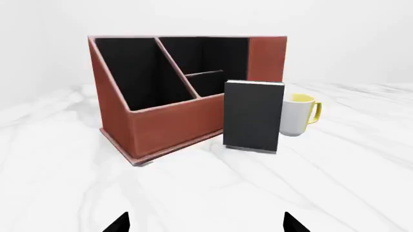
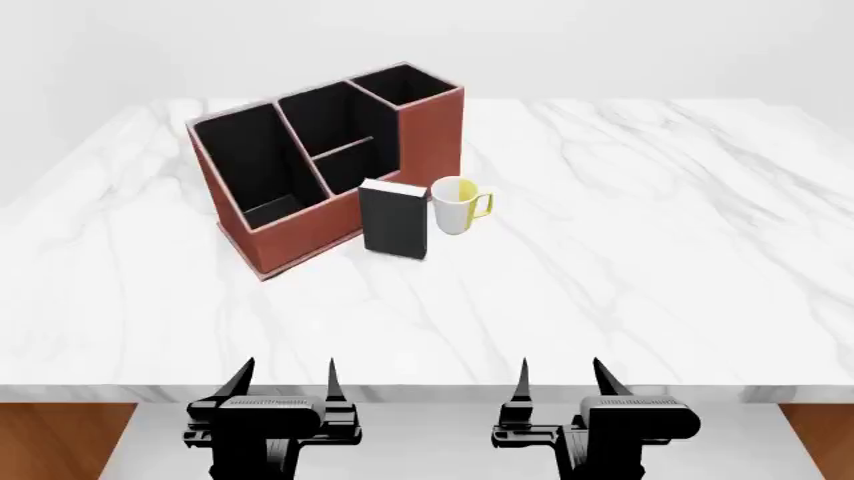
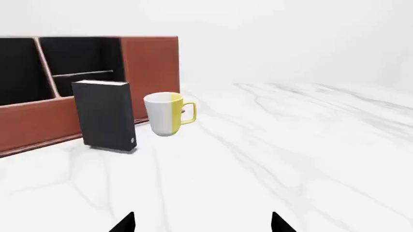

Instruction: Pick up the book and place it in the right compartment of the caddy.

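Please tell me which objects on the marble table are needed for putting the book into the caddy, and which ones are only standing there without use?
Needed:
- book, standing upright in front of the caddy
- caddy
- right compartment, the tall square one

Not needed:
- mug, white and yellow, beside the book
- table, only the support

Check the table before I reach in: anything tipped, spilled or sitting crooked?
Nothing tipped or spilled. The book stands upright in front of the caddy, with the mug upright beside it. The caddy sits at an angle to the table's front edge. Both grippers are open and empty, short of the objects.
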